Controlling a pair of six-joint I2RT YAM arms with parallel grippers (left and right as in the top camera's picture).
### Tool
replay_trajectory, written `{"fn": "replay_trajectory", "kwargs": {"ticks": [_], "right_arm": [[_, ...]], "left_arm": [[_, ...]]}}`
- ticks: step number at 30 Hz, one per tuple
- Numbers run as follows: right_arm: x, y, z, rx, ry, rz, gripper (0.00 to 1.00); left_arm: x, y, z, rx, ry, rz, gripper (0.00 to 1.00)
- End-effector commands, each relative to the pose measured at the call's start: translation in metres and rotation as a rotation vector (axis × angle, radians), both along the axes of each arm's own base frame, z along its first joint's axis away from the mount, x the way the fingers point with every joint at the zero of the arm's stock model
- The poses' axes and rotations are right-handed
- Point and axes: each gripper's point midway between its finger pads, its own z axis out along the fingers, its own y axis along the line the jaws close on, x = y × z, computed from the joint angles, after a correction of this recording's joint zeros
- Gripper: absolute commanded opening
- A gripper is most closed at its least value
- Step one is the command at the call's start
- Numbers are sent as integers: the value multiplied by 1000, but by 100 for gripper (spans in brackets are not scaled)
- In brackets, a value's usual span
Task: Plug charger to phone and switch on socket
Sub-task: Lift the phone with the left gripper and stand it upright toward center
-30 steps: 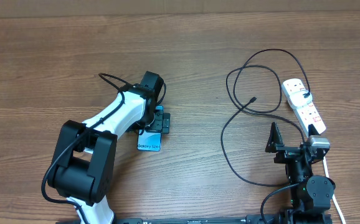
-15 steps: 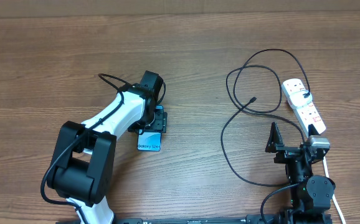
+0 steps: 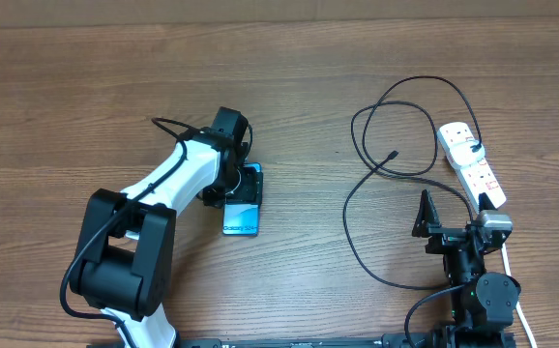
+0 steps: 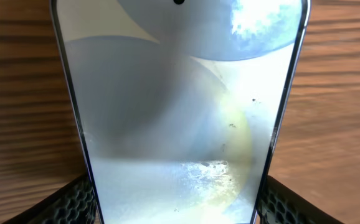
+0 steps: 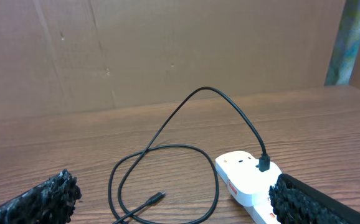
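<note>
overhead: left gripper (image 3: 244,188) clamps the phone (image 3: 242,218), charger (image 3: 394,154) tip lies loose, well apart, near the socket (image 3: 469,160); plugging and switching both remain. left wrist: pads (image 4: 80,202) pinch the phone's edges. right wrist: right gripper (image 5: 180,205) spread wide, empty.

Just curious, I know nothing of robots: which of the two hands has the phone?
The left hand, clamped across the phone; the right hand hangs open beside the socket, holding nothing.
</note>
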Motion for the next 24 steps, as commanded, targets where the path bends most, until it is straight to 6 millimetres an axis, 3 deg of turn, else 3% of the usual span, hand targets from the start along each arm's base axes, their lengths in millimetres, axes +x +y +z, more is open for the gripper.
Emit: {"fn": "replay_trajectory", "kwargs": {"ticks": [1, 10, 24], "right_arm": [[0, 2, -2, -8, -5, 10, 100], [0, 2, -2, -8, -5, 10, 100], [0, 2, -2, -8, -5, 10, 100]], "left_arm": [[-13, -33, 4, -221, 84, -51, 55], [-16, -65, 37, -522, 129, -75, 52], [-17, -109, 131, -1148, 190, -127, 52]]}}
